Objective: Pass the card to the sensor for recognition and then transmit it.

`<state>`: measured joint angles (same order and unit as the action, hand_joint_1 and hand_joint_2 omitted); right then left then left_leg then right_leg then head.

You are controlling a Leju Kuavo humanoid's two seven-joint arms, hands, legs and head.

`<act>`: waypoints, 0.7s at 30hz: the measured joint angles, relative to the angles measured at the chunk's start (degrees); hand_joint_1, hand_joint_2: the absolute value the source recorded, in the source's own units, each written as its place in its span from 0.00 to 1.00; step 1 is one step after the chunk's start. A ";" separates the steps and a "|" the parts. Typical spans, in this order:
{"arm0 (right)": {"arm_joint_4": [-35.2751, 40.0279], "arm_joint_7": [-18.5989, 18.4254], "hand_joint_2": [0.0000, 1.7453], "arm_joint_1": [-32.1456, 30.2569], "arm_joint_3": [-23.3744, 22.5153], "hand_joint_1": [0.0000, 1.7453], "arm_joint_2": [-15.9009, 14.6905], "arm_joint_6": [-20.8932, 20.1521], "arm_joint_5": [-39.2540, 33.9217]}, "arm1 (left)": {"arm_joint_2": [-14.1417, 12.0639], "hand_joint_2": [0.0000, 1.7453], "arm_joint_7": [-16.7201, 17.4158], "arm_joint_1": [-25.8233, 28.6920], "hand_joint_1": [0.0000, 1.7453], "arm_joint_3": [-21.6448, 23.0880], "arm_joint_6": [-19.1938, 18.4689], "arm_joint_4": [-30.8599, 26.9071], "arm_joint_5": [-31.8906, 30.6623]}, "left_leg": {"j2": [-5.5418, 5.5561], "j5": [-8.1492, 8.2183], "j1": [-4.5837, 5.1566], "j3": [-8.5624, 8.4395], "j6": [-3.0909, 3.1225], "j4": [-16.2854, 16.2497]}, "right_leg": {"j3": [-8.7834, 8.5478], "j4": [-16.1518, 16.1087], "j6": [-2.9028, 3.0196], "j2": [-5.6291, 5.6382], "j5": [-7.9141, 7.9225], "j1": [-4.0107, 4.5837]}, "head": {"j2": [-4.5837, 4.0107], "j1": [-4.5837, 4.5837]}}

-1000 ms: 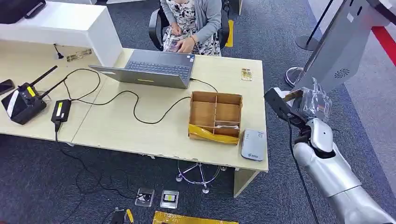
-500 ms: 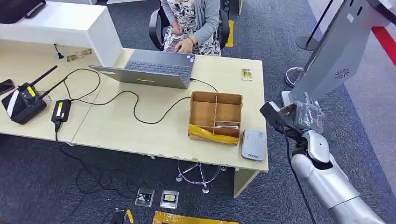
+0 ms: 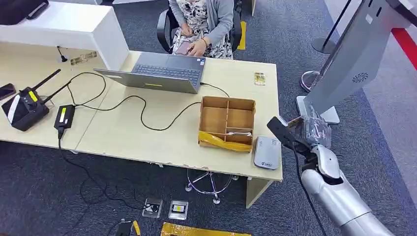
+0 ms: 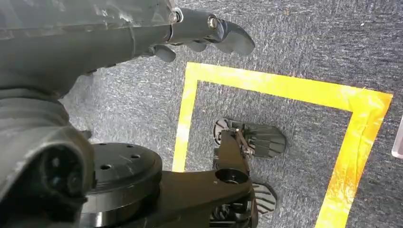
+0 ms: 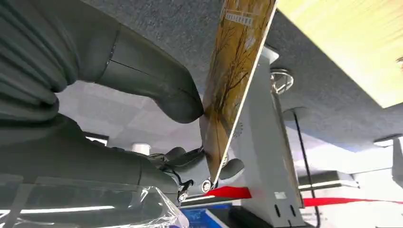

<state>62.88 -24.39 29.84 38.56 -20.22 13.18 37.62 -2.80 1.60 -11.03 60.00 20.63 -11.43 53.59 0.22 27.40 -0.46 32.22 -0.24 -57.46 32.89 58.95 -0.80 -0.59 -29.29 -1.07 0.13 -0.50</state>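
Head view, left to right. On the far left of the surface (image 3: 123,132) sit a black router (image 3: 22,109) and a power adapter (image 3: 64,117), whose cable runs to an open laptop (image 3: 157,73); a seated person (image 3: 204,22) faces it from the far side. Right of centre stands a partitioned wooden box (image 3: 227,123), and just beside it, at the near right corner, lies the grey card sensor (image 3: 267,152). Off the right edge of the surface, the right robot hand (image 3: 307,130) pinches the card (image 5: 235,80) between thumb and fingers, the card held edge-on and apart from the sensor. A grey kiosk panel (image 3: 351,59) rises behind it. The left robot hand (image 4: 190,33) hangs over the floor (image 4: 304,42), holding nothing, fingers open.

Risk: the grip takes the card by one end, so it may pivot or slip on approach. A card presented edge-on, or stopped short of the sensor's face, may not register; a low approach could strike the corner of the surface.
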 joint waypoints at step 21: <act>-10.06 5.88 1.00 3.82 5.49 1.00 4.11 2.49 -6.97 | -3.13 0.00 -3.19 4.46 0.00 -6.40 0.96 -0.02 13.42 | 0.03 0.02 -0.01 0.03 -0.03 0.02 | 0.04 0.01 0.03 -0.03 -0.03 0.01 | 0.00 0.02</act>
<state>52.83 -18.51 33.65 44.04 -16.11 15.67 30.64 -5.92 -1.59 -6.57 53.59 21.59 -11.45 67.01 0.26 27.42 -0.47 32.25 -0.27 -57.44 32.92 58.95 -0.78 -0.63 -29.31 -1.06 0.13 -0.48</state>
